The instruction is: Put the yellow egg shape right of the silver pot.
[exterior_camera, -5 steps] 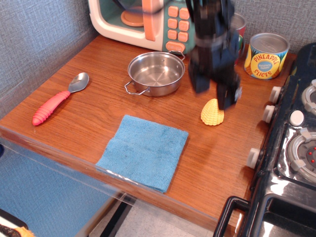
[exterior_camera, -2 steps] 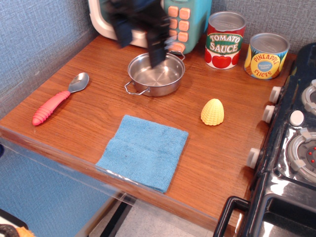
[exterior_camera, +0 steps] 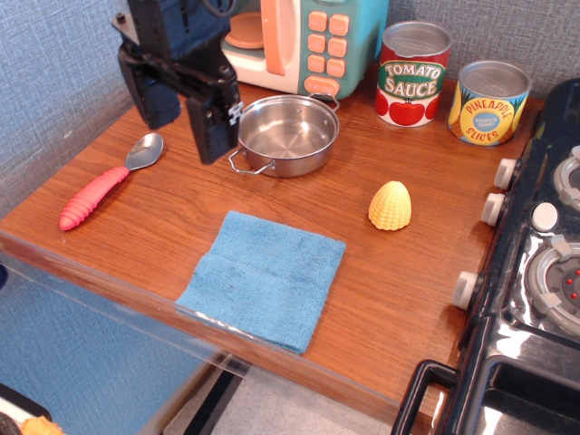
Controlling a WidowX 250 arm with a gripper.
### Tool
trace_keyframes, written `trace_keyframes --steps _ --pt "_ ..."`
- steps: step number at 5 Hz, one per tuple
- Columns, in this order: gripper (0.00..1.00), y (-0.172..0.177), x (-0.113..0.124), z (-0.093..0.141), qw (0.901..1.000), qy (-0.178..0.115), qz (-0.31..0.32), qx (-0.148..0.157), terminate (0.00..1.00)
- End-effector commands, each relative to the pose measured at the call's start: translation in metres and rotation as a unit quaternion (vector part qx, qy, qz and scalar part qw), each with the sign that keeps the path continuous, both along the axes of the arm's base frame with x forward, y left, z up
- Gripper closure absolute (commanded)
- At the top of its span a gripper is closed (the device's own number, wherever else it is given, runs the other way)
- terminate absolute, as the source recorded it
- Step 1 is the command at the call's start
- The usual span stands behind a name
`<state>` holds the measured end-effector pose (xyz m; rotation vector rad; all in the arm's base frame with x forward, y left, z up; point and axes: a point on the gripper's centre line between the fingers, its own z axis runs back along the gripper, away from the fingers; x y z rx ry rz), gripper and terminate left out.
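Note:
The yellow egg shape (exterior_camera: 390,206) stands on the wooden table, right of and a little nearer than the silver pot (exterior_camera: 287,134). The pot is empty and sits near the back middle of the table. My gripper (exterior_camera: 186,122) is open and empty, with its two dark fingers hanging above the table just left of the pot, far from the egg shape.
A blue cloth (exterior_camera: 265,276) lies near the front edge. A red-handled spoon (exterior_camera: 104,183) lies at the left. A toy microwave (exterior_camera: 290,41), a tomato sauce tin (exterior_camera: 413,74) and a pineapple tin (exterior_camera: 489,102) stand at the back. A toy stove (exterior_camera: 535,272) borders the right.
My gripper has swung from above the egg shape leftward across the pot to its left side. The egg shape stays where it was, uncovered.

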<state>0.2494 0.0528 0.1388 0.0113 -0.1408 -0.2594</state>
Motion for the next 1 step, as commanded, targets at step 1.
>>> trace_keyframes --steps 1 --pt "0.00 0.0097 -0.0233 0.0027 0.9997 0.019 -0.016 0.006 1.00"
